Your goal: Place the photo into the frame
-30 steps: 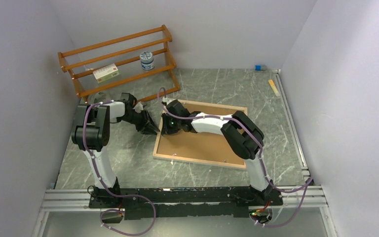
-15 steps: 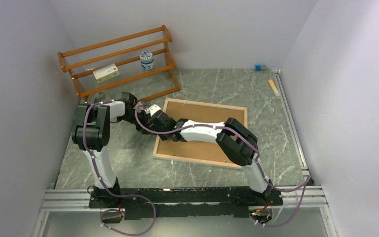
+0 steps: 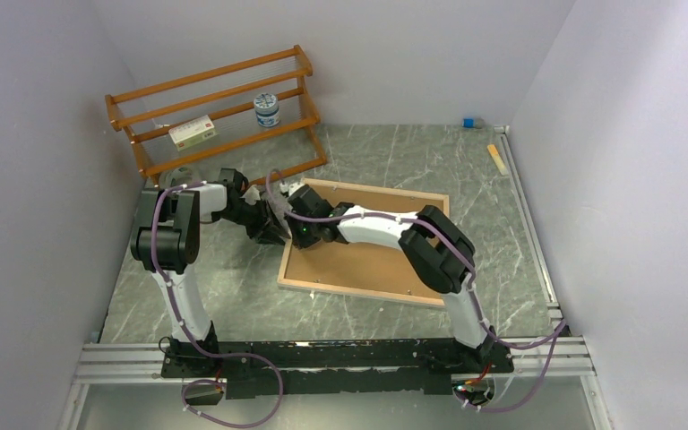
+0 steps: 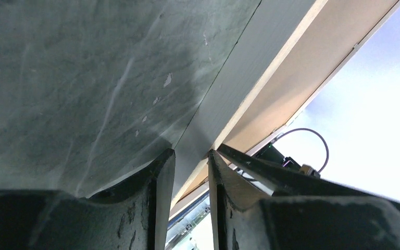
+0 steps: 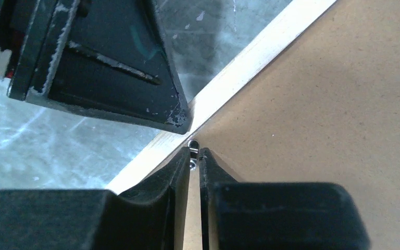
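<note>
The right arm still bends over the frame's left rim; the frame and the left arm have not shifted. The frame lies flat on the table (image 3: 233, 287), back side up, near the centre, with a plain brown backing sheet (image 3: 358, 264) filling it inside the pale wood rim. The right arm's fingers (image 5: 179, 172) point down at the backing just inside that rim, parted by only a narrow slit, with a small metal tab (image 5: 192, 156) at the mouth of the slit. The left arm's fingers (image 4: 159, 182) stand apart at the same stretch of rim from the outer side, one tip touching the pale wood; whether they pinch the rim I cannot tell. Well behind, against the back wall, an orange-brown slatted rack (image 3: 224, 98) carries a small tin (image 3: 267, 110) and a pale box (image 3: 191, 133).
</note>
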{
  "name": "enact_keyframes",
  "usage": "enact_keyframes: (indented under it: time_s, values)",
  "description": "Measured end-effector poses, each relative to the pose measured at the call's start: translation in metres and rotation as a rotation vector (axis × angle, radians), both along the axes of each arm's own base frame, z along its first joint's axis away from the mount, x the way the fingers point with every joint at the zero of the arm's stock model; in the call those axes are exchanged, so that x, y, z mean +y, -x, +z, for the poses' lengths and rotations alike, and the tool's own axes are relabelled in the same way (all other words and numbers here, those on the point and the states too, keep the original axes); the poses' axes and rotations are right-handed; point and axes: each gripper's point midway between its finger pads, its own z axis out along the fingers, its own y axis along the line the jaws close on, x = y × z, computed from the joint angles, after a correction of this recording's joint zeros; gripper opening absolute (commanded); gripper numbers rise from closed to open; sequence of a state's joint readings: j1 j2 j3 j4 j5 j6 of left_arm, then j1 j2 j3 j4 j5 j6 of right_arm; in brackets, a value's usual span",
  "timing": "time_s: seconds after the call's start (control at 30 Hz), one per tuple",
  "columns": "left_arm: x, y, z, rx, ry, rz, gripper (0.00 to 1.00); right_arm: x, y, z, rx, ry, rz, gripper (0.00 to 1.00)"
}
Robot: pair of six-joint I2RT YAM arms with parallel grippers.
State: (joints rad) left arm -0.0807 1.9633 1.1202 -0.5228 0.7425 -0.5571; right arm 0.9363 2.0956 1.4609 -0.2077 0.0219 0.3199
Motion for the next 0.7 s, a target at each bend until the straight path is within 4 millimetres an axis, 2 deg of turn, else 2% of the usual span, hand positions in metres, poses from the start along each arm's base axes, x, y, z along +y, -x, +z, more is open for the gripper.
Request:
enact_keyframes:
  time_s: [0.27,0.5,0.7]
  values:
    - [-0.004,0.001,-0.001,0.013,0.041,-0.007,0.34,-0.002,0.004,0.001,0.186,-0.196,-0.036,0.2]
    - [-0.005,0.002,-0.001,0.014,0.059,-0.013,0.28,0.002,0.011,0.001,0.267,-0.276,-0.013,0.0]
    - [-0.005,0.001,-0.001,0.016,0.059,-0.023,0.27,0.006,0.019,-0.002,0.307,-0.301,0.025,0.0]
